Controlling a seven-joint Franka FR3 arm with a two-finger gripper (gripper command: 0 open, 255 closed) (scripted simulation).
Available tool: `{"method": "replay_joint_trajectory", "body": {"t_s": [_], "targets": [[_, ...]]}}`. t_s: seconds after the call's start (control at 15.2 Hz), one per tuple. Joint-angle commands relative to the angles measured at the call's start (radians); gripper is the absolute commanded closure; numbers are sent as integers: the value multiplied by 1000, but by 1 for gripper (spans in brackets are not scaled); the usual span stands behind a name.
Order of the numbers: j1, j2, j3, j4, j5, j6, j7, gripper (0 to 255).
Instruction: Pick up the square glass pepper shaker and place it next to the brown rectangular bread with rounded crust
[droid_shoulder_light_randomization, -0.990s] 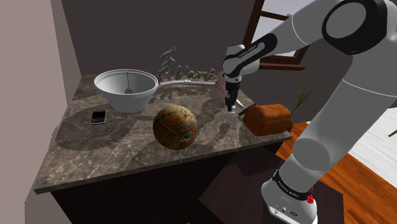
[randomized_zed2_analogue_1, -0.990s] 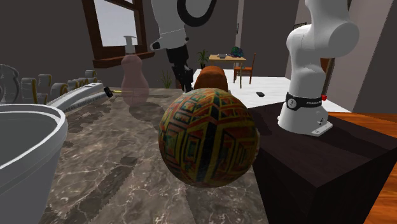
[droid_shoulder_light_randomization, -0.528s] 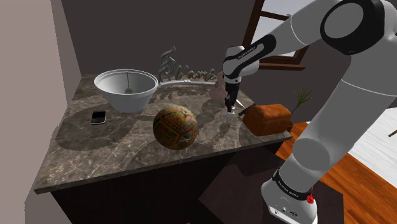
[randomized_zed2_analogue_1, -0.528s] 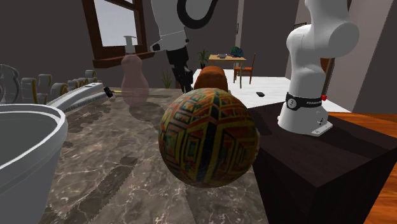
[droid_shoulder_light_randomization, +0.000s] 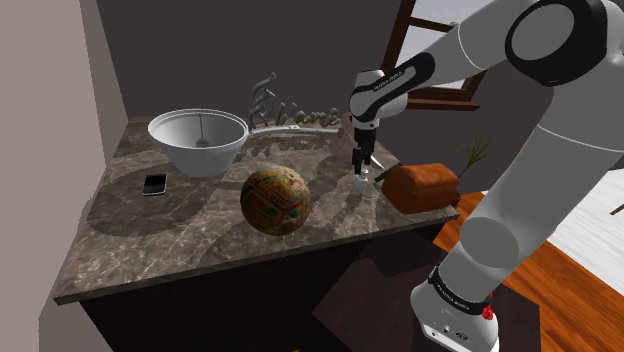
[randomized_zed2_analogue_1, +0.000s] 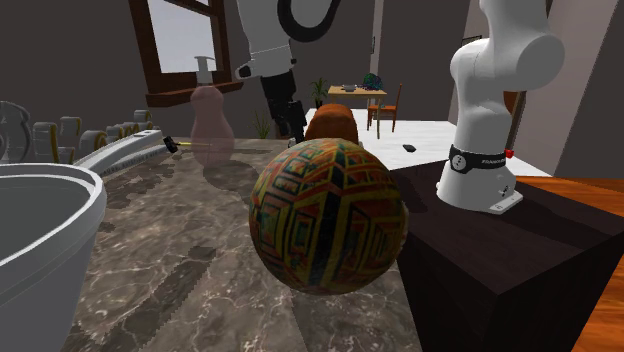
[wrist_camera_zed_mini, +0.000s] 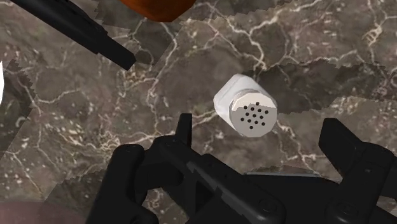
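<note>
Standing upright, perforated top skyward: pepper shaker (wrist_camera_zed_mini: 245, 105)

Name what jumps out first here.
A multicoloured patterned ball dominates the middle of the marble counter. Below the open gripper stands a small pale shaker with a perforated cap, near the brown bread loaf at the counter's end toward the stand.

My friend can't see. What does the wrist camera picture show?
A pale shaker with a holed lid stands on the marble counter, between the open gripper's black fingers, untouched. A corner of the brown bread lies nearby.
</note>
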Motion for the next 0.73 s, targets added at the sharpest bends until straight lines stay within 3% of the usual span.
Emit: {"method": "replay_joint_trajectory", "body": {"t_s": [0.0,0.13,0.66], "targets": [[3,-22,2,32,3,-54,-2,0],[6,-42,6,72,6,-115,-3,0],[6,-42,6,72,6,-115,-4,0]]}}
